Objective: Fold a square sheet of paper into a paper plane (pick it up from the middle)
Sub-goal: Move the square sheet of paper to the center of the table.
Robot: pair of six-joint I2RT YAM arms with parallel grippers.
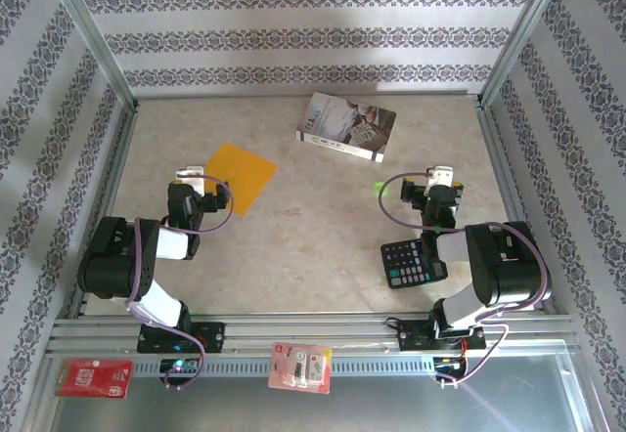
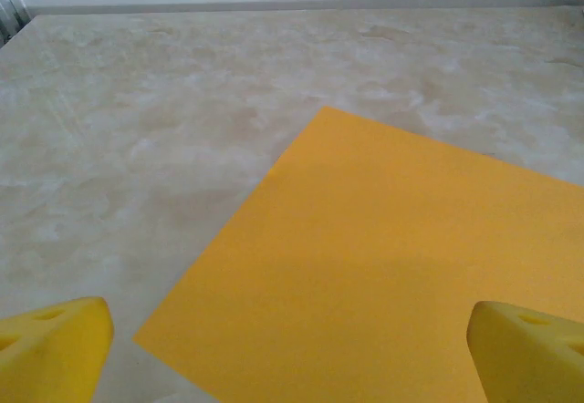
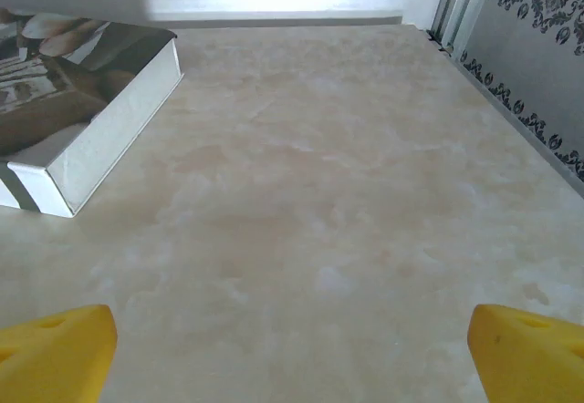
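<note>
Where patterned walls (image 1: 293,36) end, marbled tbl (image 1: 313,241) bears orange sheet (image 1: 240,174).

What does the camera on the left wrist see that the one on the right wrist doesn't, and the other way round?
Left wrist camera: the square sheet of paper, orange, lying flat before the open left claw. Right wrist camera: the grey-white book ahead of the open right claw, plus a patterned side wall. Both: the pale marbled table and yellow fingertips spread wide at the bottom corners.
</note>
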